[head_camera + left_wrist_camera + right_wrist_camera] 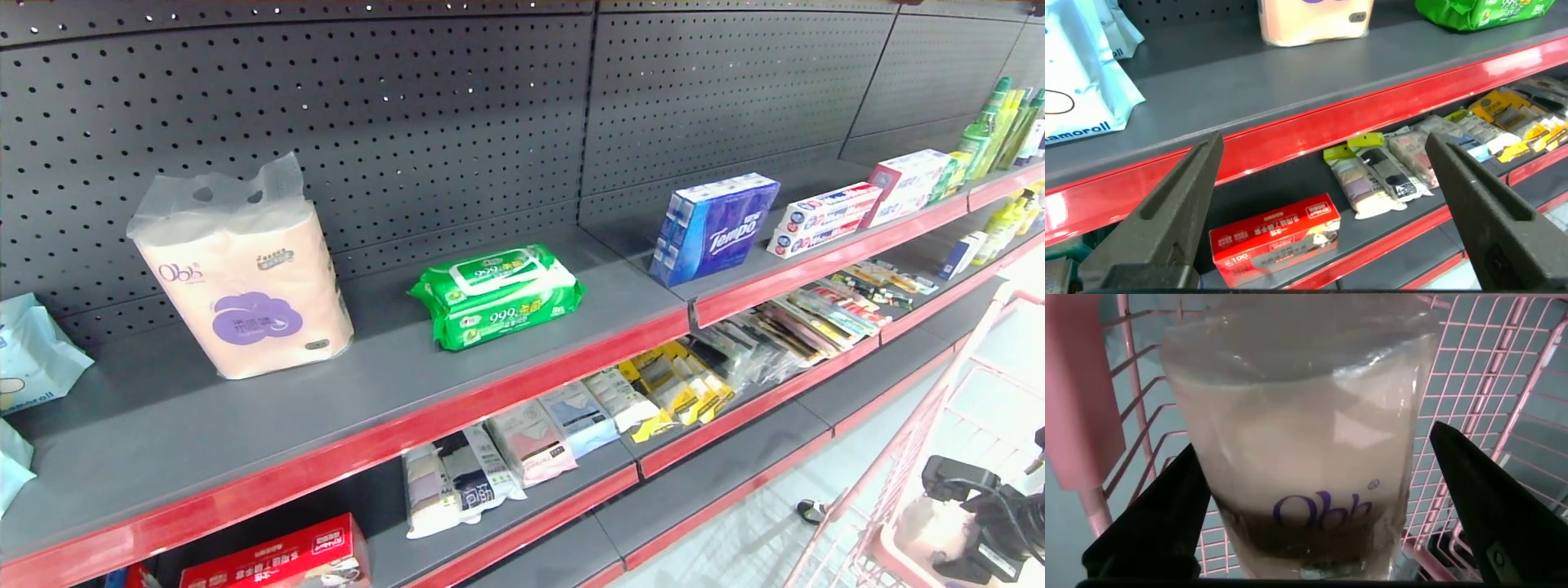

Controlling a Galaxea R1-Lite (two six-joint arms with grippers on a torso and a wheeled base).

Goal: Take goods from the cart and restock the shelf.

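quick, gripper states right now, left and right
left gripper: open, holding nothing
right gripper: open, jaws either side of the roll pack in the cart, not clamped yet

Retail shop aisle. A tiered metal shelf with red front edging and a perforated pegboard back carries packaged household goods spaced in a row: a toilet-roll pack, a wet-wipe pack, a tissue multipack, toothpaste cartons and green bottles. Lower tiers hold flat packets, and a pink wire shopping cart stands beside the shelving.
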